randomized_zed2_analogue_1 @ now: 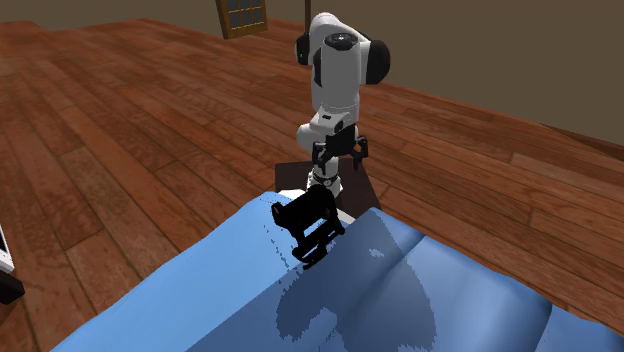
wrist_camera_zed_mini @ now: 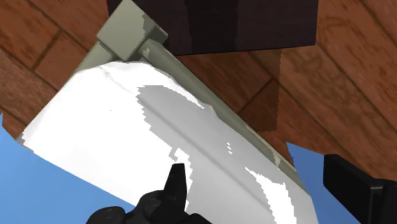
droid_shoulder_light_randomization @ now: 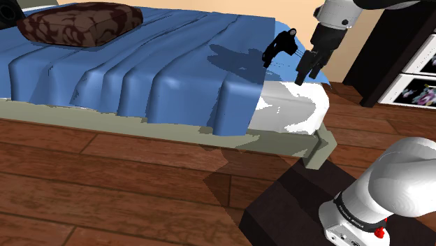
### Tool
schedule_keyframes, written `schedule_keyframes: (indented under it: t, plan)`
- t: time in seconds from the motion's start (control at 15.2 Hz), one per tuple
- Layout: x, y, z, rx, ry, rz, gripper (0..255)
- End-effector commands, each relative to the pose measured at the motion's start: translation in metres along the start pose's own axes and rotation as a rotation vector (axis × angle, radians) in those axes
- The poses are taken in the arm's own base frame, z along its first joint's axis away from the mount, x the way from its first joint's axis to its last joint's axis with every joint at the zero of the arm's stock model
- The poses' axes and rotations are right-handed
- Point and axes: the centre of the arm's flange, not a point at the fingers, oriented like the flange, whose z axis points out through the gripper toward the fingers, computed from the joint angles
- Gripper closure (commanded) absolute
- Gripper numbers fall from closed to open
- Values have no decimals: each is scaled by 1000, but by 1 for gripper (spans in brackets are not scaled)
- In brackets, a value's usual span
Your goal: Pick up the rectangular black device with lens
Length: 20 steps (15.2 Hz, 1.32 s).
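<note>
Right now the gripper [droid_shoulder_light_randomization: 309, 75] hangs over the white corner of the mattress [droid_shoulder_light_randomization: 293, 112], with its two fingers apart and nothing between them. The black device [droid_shoulder_light_randomization: 279, 45] sits on the blue blanket [droid_shoulder_light_randomization: 140, 63] near that same corner of the bed. It is just beside the gripper, toward the shoulder view's left and a little farther up the bed. Its longer side looks slanted in that view, but I cannot tell its exact direction. I judge the gripper must shift sideways over it, and perhaps turn, before closing.
</note>
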Motion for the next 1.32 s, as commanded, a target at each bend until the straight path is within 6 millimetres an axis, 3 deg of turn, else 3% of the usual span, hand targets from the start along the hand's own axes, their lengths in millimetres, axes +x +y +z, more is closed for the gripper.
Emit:
schedule_keyframes:
  t: [0.0, 0.46, 0.99, 1.25]
  plan:
    - [0, 0, 0, 0, 0, 0, 0]
    - [9, 85, -19, -10, 175, -296, 0]
    - [44, 173, -47, -22, 374, -635, 0]
    - [47, 181, -34, -23, 391, -663, 0]
